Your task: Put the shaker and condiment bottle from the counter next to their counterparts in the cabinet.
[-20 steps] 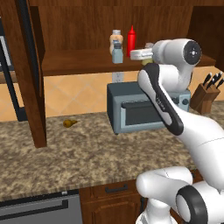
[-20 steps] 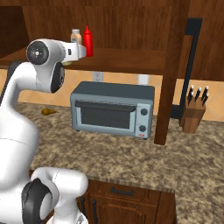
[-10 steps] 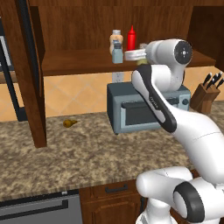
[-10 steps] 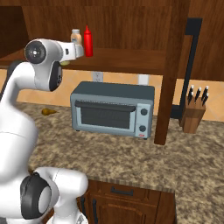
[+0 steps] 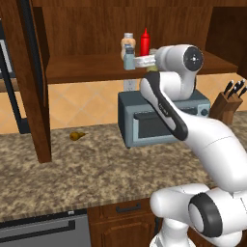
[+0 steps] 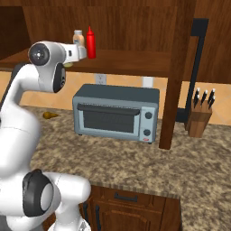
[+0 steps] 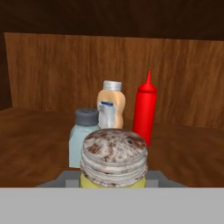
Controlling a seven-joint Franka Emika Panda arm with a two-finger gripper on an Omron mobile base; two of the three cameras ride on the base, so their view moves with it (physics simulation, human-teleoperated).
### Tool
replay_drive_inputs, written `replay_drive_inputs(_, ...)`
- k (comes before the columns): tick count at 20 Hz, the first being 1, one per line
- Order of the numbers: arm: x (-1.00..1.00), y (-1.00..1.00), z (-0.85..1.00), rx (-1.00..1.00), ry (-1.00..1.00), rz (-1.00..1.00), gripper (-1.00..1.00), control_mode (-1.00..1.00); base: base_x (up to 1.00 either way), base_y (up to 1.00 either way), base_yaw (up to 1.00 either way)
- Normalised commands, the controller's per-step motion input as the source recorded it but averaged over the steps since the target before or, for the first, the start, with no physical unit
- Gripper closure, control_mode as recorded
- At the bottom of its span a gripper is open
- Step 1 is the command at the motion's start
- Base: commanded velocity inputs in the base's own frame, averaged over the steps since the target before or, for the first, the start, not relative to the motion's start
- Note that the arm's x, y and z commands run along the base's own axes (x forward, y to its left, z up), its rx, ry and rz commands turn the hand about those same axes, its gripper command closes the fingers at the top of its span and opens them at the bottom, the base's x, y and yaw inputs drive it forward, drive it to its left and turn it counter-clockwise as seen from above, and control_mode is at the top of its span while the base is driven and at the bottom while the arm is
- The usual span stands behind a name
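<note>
Since the tool (image 7: 113, 181) is clamped on the yellow-green shaker (image 7: 113, 162) right in front of the grey-blue shaker (image 7: 85, 136) on the cabinet shelf (image 7: 39, 144), pushing further forward could topple it into the tan bottle (image 7: 111, 109) and red condiment bottle (image 7: 145, 111) behind.

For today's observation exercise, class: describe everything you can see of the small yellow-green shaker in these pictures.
The shaker is a short, pale yellow-green cylinder with a ribbed, silvery, mottled top. It stands upright, close in the hand view, gripped at its sides by the pincer, which is shut on it. It is held at the cabinet shelf, just in front of the grey-blue shaker, the tan bottle and the red bottle. Whether its base touches the shelf cannot be told.
</note>
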Motion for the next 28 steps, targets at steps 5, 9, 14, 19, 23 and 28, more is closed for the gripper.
replay_drive_inputs(5,0.16,0.0,0.0,0.0,0.0,0.0,1.0,-1.0,0.0,0.0,0.0)
replay_drive_inputs(9,0.12,0.0,-0.01,0.0,0.0,0.0,1.0,-1.0,0.0,0.0,0.0)
replay_drive_inputs(14,0.12,0.0,-0.16,0.0,0.0,0.0,1.0,-1.0,0.0,0.0,0.0)
replay_drive_inputs(19,0.13,0.0,-0.14,0.0,0.0,0.0,1.0,-1.0,0.0,0.0,0.0)
replay_drive_inputs(23,0.25,0.0,-0.01,0.0,0.0,0.0,1.0,-1.0,0.0,0.0,0.0)
replay_drive_inputs(28,0.26,0.0,-0.07,0.0,0.0,0.0,1.0,-1.0,0.0,0.0,0.0)
